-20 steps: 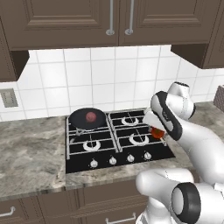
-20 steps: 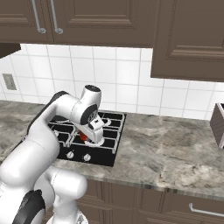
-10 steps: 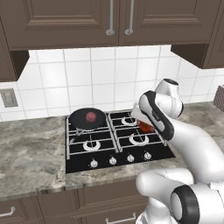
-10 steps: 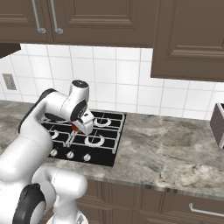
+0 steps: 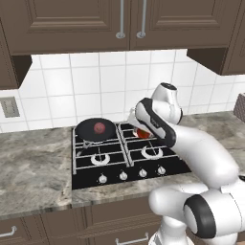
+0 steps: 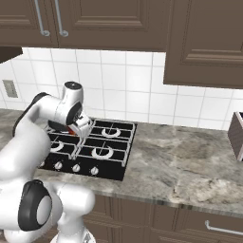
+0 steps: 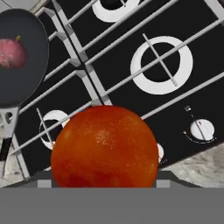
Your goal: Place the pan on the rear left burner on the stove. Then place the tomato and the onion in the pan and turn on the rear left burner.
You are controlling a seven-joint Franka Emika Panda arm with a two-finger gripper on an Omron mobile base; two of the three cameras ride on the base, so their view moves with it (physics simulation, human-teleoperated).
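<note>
Nearest me, the pincer (image 5: 140, 132) was clamped on the tomato (image 7: 104, 147), holding it above the middle of the stove (image 5: 125, 166). Toward the counter's back edge, the pan (image 5: 95, 128) already sat on the rear left burner with the onion (image 5: 99, 127) inside; dropping the tomato in and lighting that burner remained.

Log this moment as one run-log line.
pan: on rear left burner | onion: in pan | gripper: holding tomato above stove | burner: not lit
</note>
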